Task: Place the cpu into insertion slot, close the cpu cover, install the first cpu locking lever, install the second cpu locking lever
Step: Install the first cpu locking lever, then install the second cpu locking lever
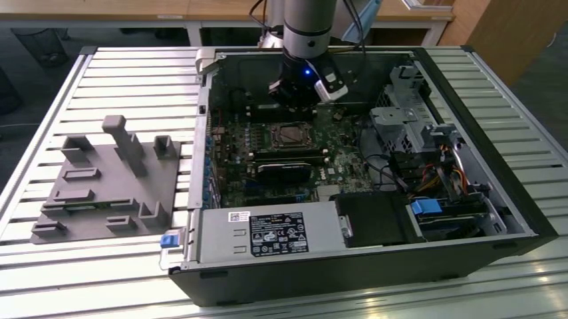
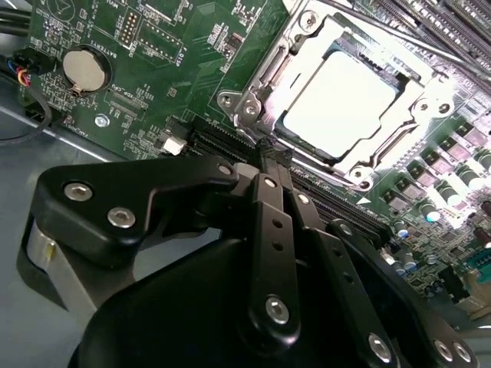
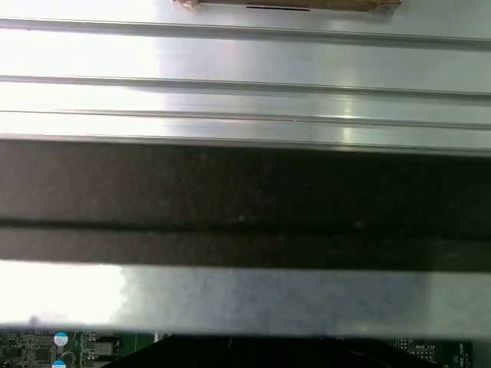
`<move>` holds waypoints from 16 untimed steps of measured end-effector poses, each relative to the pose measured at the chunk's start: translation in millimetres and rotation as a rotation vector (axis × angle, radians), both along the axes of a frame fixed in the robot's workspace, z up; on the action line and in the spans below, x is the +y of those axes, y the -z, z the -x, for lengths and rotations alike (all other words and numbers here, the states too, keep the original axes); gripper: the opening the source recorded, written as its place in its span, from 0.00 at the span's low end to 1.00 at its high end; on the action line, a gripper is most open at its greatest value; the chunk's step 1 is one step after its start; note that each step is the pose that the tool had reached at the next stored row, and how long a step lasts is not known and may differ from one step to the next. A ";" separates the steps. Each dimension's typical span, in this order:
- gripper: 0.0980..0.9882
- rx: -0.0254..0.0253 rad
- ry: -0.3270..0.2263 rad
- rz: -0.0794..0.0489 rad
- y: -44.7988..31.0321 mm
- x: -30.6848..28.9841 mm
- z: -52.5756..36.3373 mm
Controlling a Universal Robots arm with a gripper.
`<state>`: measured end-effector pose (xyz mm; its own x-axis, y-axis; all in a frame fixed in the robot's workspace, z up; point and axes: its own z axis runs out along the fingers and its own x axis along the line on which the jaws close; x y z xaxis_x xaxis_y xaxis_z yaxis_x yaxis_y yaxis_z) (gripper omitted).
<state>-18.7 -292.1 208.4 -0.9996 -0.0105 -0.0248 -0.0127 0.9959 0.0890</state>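
The cpu, a pale square chip, lies in the insertion slot on the green motherboard inside the open computer case. The silver cpu cover lies flat around it, framing the chip. Thin metal lever rods run along the socket's sides; I cannot tell whether they are latched. My gripper hovers just beside one corner of the socket, its black fingers pressed together with nothing between them. In the exterior view the gripper hangs over the board just behind the socket.
A black block and memory slots sit in front of the socket. Drive bays and cables fill the exterior view's right, and a power supply sits at the front. A grey fixture lies on the slatted table. The case wall is close.
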 end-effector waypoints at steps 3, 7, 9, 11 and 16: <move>0.01 0.0000 0.000 0.000 0.0 -1.3 -0.1; 0.01 0.0000 0.000 0.000 0.0 -2.9 -0.4; 0.01 0.0000 0.000 0.000 0.0 -3.6 -0.6; 0.01 -0.0001 0.000 0.000 0.1 -4.2 -0.6; 0.01 0.0000 0.000 0.000 0.0 -5.5 -0.8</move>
<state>-17.9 -297.6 208.4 -0.9996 -0.0105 -0.0248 -0.0127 0.9960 0.0890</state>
